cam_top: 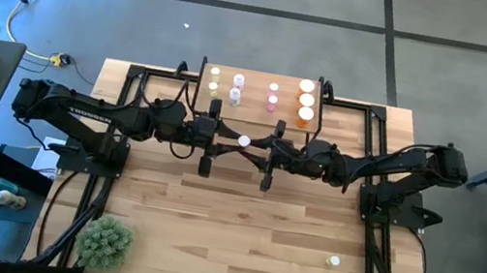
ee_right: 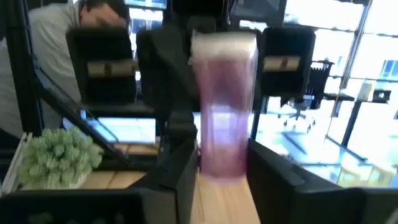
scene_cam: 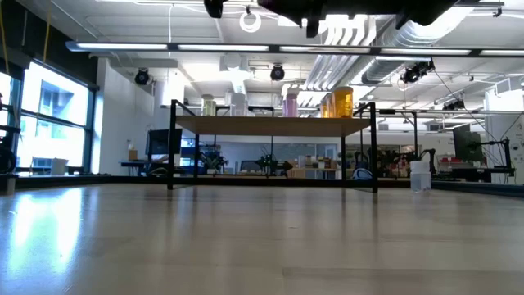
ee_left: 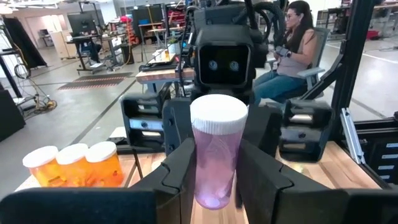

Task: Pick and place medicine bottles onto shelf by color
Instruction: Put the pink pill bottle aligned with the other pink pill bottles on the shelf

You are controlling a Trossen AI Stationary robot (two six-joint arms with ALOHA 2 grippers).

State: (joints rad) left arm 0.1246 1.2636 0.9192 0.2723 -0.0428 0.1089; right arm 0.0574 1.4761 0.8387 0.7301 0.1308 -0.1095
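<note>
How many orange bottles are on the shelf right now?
3 orange bottles, in one row at the right end of the shelf: first, second, third. The arms cover one shelf edge, so another could be hidden.

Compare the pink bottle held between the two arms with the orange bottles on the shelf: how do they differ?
The pink bottle has a pale pink body; the orange bottles are amber. The pink bottle hangs in the air between the left tool and the right tool; the orange bottles stand on the shelf. The pink bottle is alone there; the orange bottles stand side by side in a row. All are upright, with white caps.
</note>
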